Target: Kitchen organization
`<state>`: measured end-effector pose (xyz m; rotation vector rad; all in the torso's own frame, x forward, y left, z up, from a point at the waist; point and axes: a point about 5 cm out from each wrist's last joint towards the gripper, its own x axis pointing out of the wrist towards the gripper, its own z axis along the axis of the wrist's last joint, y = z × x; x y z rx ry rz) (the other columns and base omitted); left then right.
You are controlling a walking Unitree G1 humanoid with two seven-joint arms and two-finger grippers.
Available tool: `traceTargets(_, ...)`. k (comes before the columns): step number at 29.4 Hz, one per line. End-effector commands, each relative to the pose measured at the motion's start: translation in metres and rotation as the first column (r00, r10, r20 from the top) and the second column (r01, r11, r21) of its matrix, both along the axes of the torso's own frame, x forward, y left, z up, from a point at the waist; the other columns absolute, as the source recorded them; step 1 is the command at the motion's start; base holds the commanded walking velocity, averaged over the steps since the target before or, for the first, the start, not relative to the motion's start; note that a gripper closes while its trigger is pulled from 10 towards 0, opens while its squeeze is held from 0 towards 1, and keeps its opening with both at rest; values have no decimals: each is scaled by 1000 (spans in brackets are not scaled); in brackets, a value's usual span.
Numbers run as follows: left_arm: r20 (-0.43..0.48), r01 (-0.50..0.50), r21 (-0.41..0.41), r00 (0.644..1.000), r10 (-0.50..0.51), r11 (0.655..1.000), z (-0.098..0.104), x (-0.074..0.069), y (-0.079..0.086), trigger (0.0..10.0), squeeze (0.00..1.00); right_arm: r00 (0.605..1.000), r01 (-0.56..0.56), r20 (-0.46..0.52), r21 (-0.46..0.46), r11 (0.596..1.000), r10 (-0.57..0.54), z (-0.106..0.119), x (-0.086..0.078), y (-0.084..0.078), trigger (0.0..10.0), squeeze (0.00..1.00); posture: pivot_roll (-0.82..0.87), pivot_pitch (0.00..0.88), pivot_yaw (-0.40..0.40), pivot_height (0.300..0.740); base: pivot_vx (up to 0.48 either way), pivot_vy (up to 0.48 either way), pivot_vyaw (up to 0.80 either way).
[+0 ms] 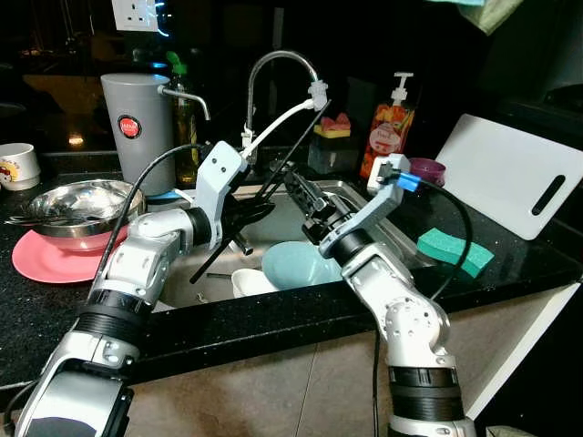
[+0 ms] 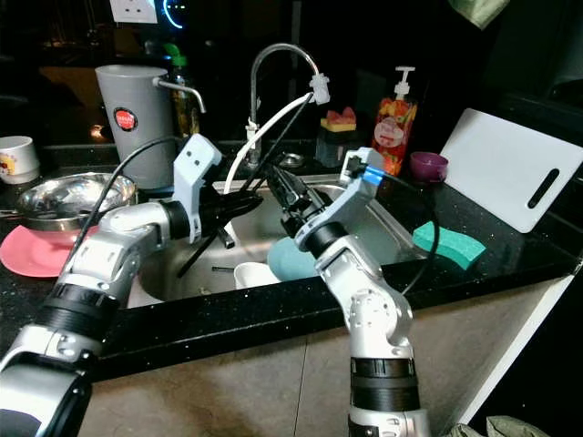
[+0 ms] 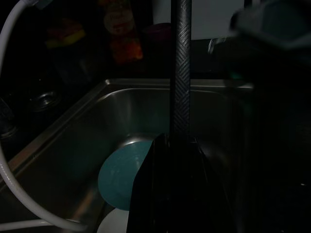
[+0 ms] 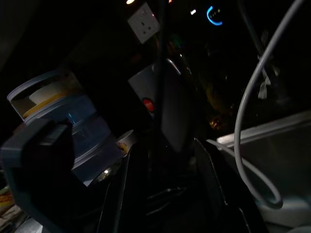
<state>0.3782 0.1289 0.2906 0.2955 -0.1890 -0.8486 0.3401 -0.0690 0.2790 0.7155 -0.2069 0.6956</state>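
Right gripper (image 1: 293,178) fingertips lost vs dark backsplash, open/shut unclear. Left gripper (image 1: 264,202) fingers crossed w/ it, state unclear too. Blue plate (image 1: 301,264) partly hidden by right arm. Cutting board (image 1: 510,173) cut by frame edge

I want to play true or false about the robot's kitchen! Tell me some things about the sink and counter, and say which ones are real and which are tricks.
1. A green sponge lies on the black counter to the right of the sink. True.
2. The metal bowl sits on a pink plate. True.
3. The white cutting board lies inside the sink. False: it leans at the back of the counter, right of the sink.
4. A light blue bowl is down in the sink. True.
5. Both grippers hang by the robot's sides. False: the left gripper and right gripper reach over the sink.
6. The soap pump bottle stands on the pink plate. False: it stands behind the sink.
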Motion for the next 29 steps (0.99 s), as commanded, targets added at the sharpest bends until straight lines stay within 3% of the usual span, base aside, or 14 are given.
traceTargets(1, 11, 18, 16, 1000, -18, 1000, 5, 1, -6, 10000, 0, 999, -33, -28, 67, 997, 35, 1, 2, 9, 10000, 0, 103, 79, -69, 740, 0, 0, 0)
traceTargets(14, 2, 34, 9, 999, -34, 999, 4, 2, -10, 10000, 0, 989, -107, -82, 173, 979, 123, -2, 3, 15, 10000, 0, 111, 115, -65, 740, 0, 0, 0)
traceTargets(15, -10, 30, 20, 1000, -30, 999, 0, 4, -13, 10000, 0, 979, -151, -102, 232, 961, 178, -4, 5, 17, 10000, 0, 111, 128, -63, 740, 0, 0, 0)
traceTargets(17, -15, 30, 23, 999, -30, 999, -2, 4, -14, 10000, 0, 975, -164, -108, 244, 956, 195, -4, 6, 19, 10000, 0, 110, 130, -63, 740, 0, 0, 0)
traceTargets(23, -21, 35, 23, 999, -35, 999, -3, 5, -16, 10000, 0, 973, -175, -116, 201, 964, 201, -7, 5, 27, 10000, 0, 111, 130, -64, 740, 0, 0, 0)
traceTargets(29, -23, 43, 26, 999, -42, 999, -3, 5, -18, 10000, 0, 981, -115, -138, 124, 986, 132, -12, 10, 30, 10000, 0, 112, 127, -63, 740, 0, 0, 0)
